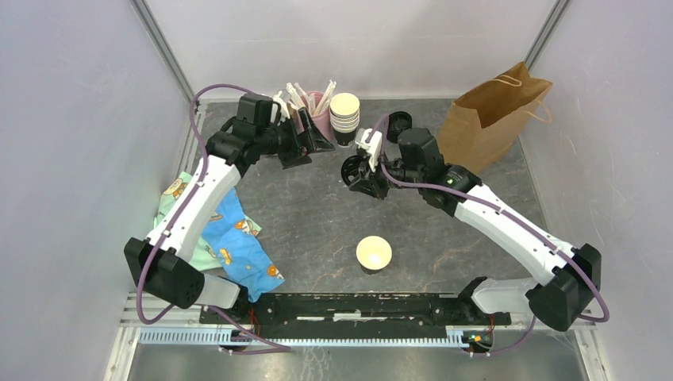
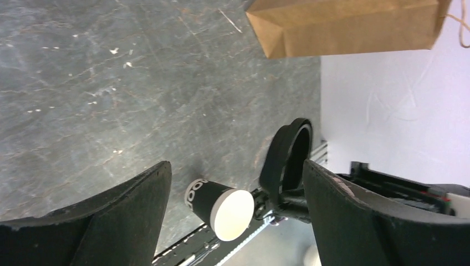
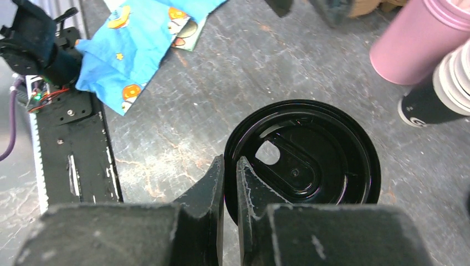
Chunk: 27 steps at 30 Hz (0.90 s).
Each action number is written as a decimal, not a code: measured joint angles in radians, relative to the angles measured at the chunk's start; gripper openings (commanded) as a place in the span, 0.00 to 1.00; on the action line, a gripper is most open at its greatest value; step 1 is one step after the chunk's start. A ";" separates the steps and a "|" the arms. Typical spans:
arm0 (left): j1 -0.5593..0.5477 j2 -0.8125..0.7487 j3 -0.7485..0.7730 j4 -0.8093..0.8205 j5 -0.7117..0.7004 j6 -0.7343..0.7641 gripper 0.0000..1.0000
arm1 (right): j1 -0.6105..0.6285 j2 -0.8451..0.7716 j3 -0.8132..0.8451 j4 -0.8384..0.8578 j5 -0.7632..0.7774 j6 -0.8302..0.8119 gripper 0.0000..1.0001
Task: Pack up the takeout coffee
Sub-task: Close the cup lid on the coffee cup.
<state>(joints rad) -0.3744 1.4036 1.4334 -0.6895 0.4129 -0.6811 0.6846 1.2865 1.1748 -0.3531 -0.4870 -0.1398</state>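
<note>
Cup (image 1: 373,254) stands upright on the table (image 1: 317,214), centre-near, in front of the arm bases. Its long axis is vertical and the mouth points up: open, cream inside, no lid on it. From the left wrist it shows mouth-first between the fingers, and the white print on the black wall is only partly readable.

Lid (image 3: 310,160) is off the cup, well apart from it, and held up over the table's middle. Right pincer (image 3: 230,166) is closed on its rim, with the fingers pinching the near edge. The flat face with the sip hole is turned to the right wrist camera; the left wrist sees it nearly edge-on. In the top view the lid blurs into the dark pincer and is hard to separate.

Left pincer (image 2: 237,166) is spread wide and grips nothing. It sits near the middle, by the pink cup (image 3: 413,44) of stirrers; contact with it cannot be told.

The stack of cups (image 1: 344,111) is cut off at the right wrist frame's edge. Brown bag (image 1: 488,119) stands far right, and its top is cropped in the left wrist view. The dark round object (image 1: 398,123) behind the right pincer is unclear. Cloth (image 1: 234,238) lies partly under the left arm.
</note>
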 measured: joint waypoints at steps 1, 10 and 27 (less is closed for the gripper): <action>-0.002 0.000 0.000 0.009 0.016 -0.013 0.89 | 0.008 -0.006 -0.005 0.000 -0.015 -0.006 0.10; -0.153 0.157 0.264 -0.197 -0.160 -0.006 0.71 | 0.073 0.048 0.029 -0.055 0.006 -0.064 0.08; -0.390 0.272 0.376 -0.418 -0.495 0.070 0.48 | 0.086 0.049 0.028 -0.090 0.082 -0.079 0.08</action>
<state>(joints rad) -0.7643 1.6756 1.8095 -1.1076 -0.0818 -0.6113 0.7708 1.3354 1.2026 -0.4427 -0.4046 -0.2184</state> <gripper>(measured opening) 0.535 0.133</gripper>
